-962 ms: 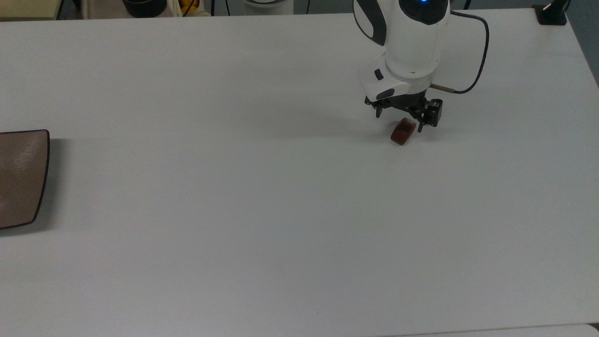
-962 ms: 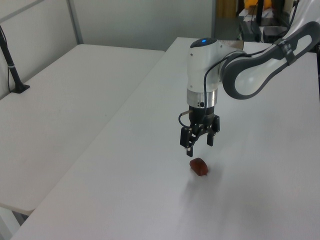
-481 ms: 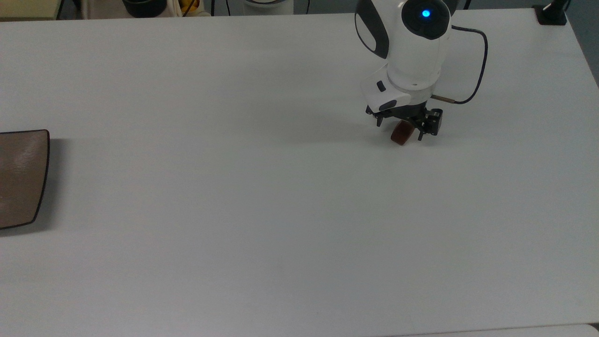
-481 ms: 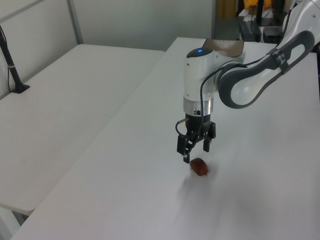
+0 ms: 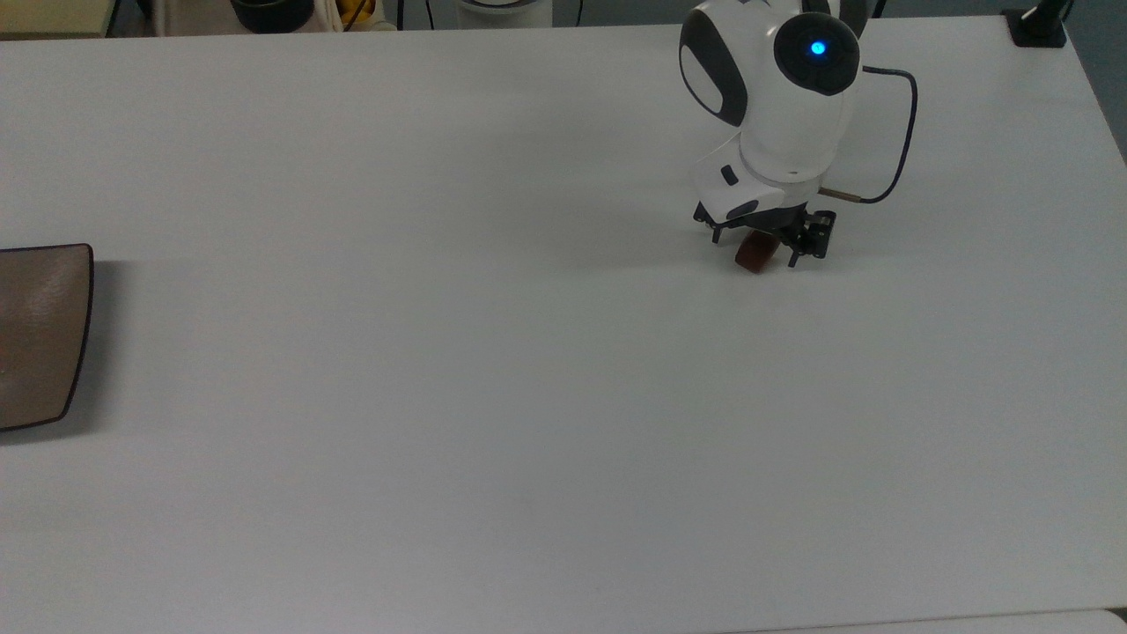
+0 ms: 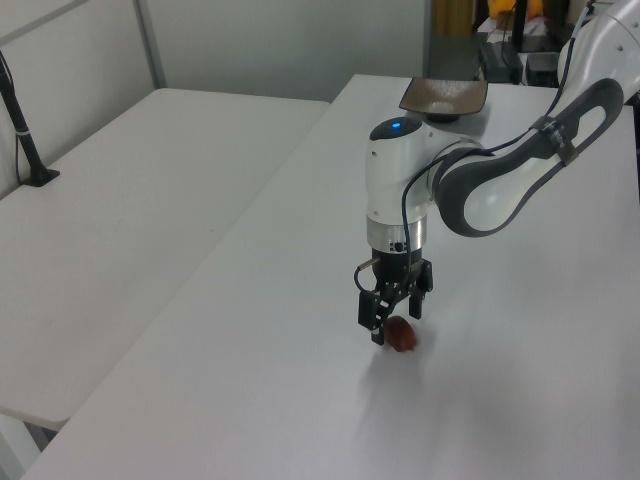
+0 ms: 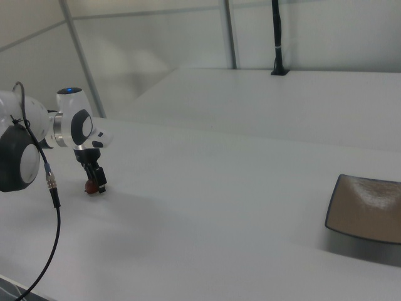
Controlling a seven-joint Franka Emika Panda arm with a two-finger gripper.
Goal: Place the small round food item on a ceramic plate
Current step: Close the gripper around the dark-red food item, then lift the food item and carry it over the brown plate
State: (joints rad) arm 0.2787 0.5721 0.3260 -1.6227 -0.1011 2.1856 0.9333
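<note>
The small round food item (image 5: 753, 256) (image 6: 404, 338) (image 7: 91, 186), a glossy reddish-brown lump, lies on the white table toward the top view's right. My gripper (image 5: 758, 246) (image 6: 396, 323) (image 7: 97, 183) points straight down over it, open, with one finger on either side of the lump and close to the tabletop. The black gripper hides part of the lump from above. The brown squarish ceramic plate (image 5: 37, 335) (image 6: 443, 96) (image 7: 366, 209) sits far off at the top view's left edge, bare.
A black cable (image 5: 902, 132) loops from the wrist toward the top view's right. A black clamp post (image 5: 1039, 25) stands at the table's far right corner. Dark objects (image 5: 271, 12) line the back edge. A second white table (image 6: 110, 220) adjoins in the left view.
My gripper has come down from above and just behind the food item until its open fingers straddle it. The food item and the plate have not moved.
</note>
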